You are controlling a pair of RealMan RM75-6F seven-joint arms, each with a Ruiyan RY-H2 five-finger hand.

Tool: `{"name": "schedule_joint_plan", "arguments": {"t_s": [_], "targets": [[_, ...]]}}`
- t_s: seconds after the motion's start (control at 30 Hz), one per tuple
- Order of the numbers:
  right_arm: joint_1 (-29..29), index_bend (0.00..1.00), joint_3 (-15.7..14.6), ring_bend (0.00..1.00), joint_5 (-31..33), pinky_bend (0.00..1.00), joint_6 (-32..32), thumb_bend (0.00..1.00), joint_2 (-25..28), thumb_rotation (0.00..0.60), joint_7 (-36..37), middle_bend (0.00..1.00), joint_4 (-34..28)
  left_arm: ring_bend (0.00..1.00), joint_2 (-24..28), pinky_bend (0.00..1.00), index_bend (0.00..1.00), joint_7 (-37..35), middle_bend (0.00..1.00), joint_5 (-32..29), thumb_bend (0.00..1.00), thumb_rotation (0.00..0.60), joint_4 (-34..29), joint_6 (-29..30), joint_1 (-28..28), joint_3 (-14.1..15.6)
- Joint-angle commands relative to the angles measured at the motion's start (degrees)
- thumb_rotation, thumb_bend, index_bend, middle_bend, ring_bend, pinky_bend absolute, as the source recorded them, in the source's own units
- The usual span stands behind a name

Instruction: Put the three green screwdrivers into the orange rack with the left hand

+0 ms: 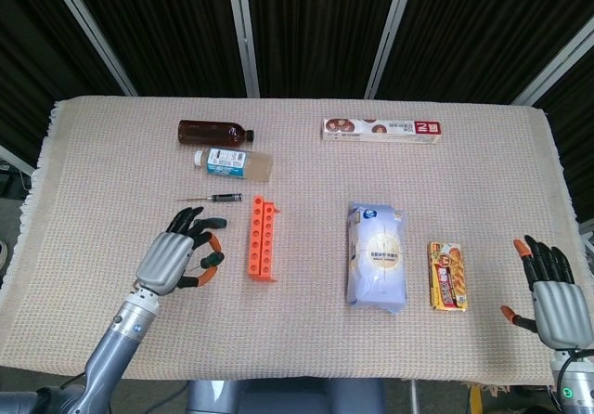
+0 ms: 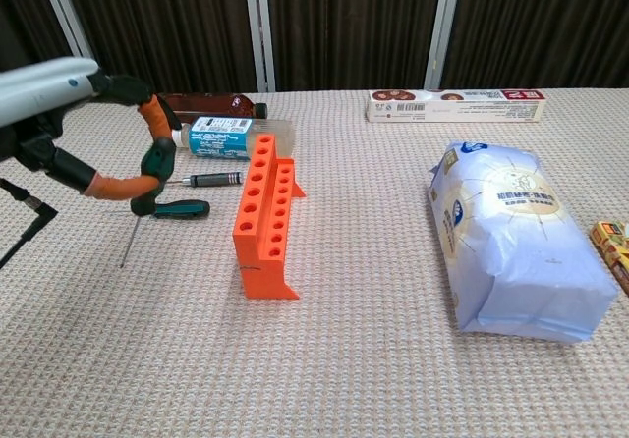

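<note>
I've got my left hand point(image 2: 93, 129) up off the cloth, and between its thumb and a fingertip it pinches a green screwdriver point(image 2: 149, 179), the handle up in the fingers and the thin shaft hanging down at a slant with its tip just above the table point(image 1: 111, 145). From the head view the same hand point(image 1: 172, 259) sits to the left of the orange rack point(image 1: 262, 239), near but apart from it, fingers curled round the green handle. A second green screwdriver point(image 2: 181, 208) lies flat on the cloth just below my hand in the chest view, between it and the rack point(image 2: 265, 214). Farther back lies a slimmer dark-handled screwdriver point(image 2: 215, 179), near the rack's far end. The rack's holes look empty from here. Behind those lie a white-labelled bottle point(image 1: 233, 162) and a brown bottle point(image 1: 214, 133), both on their sides. My right hand point(image 1: 549, 288) rests at the table's near right corner, fingers spread, nothing in it. Between the arms sit a pale blue bag point(image 1: 376, 255), a small snack packet point(image 1: 447, 276) and a long box point(image 1: 381, 129).
</note>
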Motion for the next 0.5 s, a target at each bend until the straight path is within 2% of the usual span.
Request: {"name": "schedule_joint_plan", "arguments": {"t_s": [0.03, 0.2, 0.33, 0.5], "targets": [[0.0, 0.0, 0.0, 0.0, 0.1, 0.0, 0.0, 0.0, -0.1, 0.6, 0.0, 0.0, 0.1, 0.01, 3.6, 0.0, 0.69, -11.9, 0.23, 7.4, 0.45, 0.6, -1.4, 1.0, 2.4, -1.3], [0.3, 0.0, 0.1, 0.0, 0.3, 0.0, -0.5, 0.0, -0.1, 0.6, -0.1, 0.0, 0.1, 0.0, 3.9, 0.0, 0.69, -27.6, 0.23, 13.1, 0.46, 0.6, -1.0, 2.3, 3.4, -2.4], [0.4, 0.0, 0.1, 0.0, 0.4, 0.0, -0.6, 0.0, -0.1, 0.6, -0.2, 0.0, 0.0, 0.0, 3.1, 0.0, 0.68, -33.7, 0.23, 14.2, 0.46, 0.6, 1.0, 2.0, 3.2, -3.3], [0.4, 0.0, 0.2, 0.0, 0.7, 0.0, -0.8, 0.0, 0.0, 0.6, -0.3, 0.0, 0.0, 0.0, 1.4, 0.0, 0.66, -40.9, 0.22, 12.3, 0.47, 0.6, 3.5, -0.1, 2.2, -5.2]]}}
